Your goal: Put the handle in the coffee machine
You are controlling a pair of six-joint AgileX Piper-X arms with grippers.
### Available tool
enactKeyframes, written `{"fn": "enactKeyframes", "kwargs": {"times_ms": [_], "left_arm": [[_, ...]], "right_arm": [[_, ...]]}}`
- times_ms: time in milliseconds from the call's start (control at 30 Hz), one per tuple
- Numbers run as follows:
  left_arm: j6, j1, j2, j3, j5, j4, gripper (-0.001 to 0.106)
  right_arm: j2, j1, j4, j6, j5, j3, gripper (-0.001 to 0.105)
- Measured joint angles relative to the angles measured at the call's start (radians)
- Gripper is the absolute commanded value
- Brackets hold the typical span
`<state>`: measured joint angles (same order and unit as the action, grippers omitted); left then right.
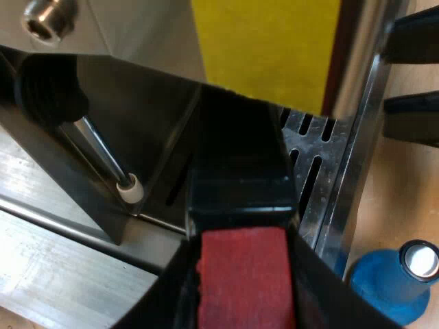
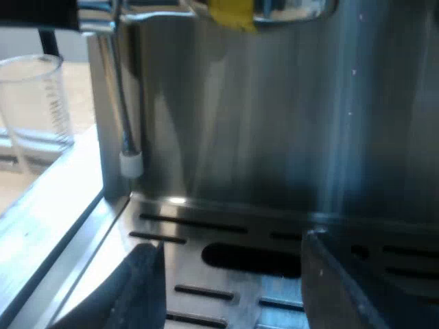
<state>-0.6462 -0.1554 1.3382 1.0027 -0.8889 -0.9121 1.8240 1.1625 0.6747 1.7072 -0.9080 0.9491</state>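
Red end point(image 1: 245, 274) of the dark handle point(image 1: 240, 171) sits pinched between the two black fingers of the left gripper point(image 1: 243, 291), one on each flank and pressed tight against it. The handle runs away from the gripper toward the front of the espresso machine point(image 1: 137, 116), over the slotted drip tray point(image 1: 312, 171). Its far end goes dark beneath a yellow patch point(image 1: 267, 48); cannot tell whether it is seated in the machine. Steam wand point(image 1: 103, 154), thin steel with a white tip, hangs beside the handle and apart from it. Blue tamper point(image 1: 391, 288) with a pale disc on top stands on the wooden surface point(image 1: 384, 205), just off the tray's edge.

Right wrist view: right gripper point(image 2: 233, 288) sits low over the drip tray point(image 2: 226, 226). Its fingers point(image 2: 144, 288) are spread wide with nothing between them, facing the brushed steel wall point(image 2: 274, 123) behind the tray. The steam wand point(image 2: 127, 137) hangs at the wall's edge, white tip just above the tray's corner. A clear measuring glass point(image 2: 38, 103) with printed marks stands beyond the wand, outside the machine's side.
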Motion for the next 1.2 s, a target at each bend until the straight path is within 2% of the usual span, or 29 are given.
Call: {"fn": "enactKeyframes", "kwargs": {"times_ms": [267,400,433,500,567,700,900,1067,1200], "left_arm": [[0.0,0.0,0.0,0.0,0.0,-0.002,0.0],[-0.007,0.0,0.0,0.0,0.0,-0.002,0.0],[-0.007,0.0,0.0,0.0,0.0,-0.002,0.0],[-0.007,0.0,0.0,0.0,0.0,-0.002,0.0],[-0.007,0.0,0.0,0.0,0.0,-0.002,0.0],[-0.007,0.0,0.0,0.0,0.0,-0.002,0.0],[-0.007,0.0,0.0,0.0,0.0,-0.002,0.0],[-0.013,0.0,0.0,0.0,0.0,-0.008,0.0],[-0.018,0.0,0.0,0.0,0.0,-0.017,0.0]], "right_arm": [[0.078,-0.076,0.169,0.012,0.051,0.003,0.047],[0.108,-0.099,0.19,0.011,0.061,0.041,0.047],[0.113,-0.101,0.191,0.02,0.065,0.051,0.047],[0.138,-0.101,0.197,0.096,0.066,0.094,0.047],[0.156,-0.101,0.198,0.126,0.052,0.124,0.047],[0.183,-0.101,0.217,0.141,-0.009,0.164,0.047],[0.187,-0.114,0.294,0.155,-0.017,0.168,0.046],[0.187,-0.136,0.358,0.215,0.015,0.168,0.031],[0.19,-0.139,0.393,0.277,0.073,0.168,0.03]]}}
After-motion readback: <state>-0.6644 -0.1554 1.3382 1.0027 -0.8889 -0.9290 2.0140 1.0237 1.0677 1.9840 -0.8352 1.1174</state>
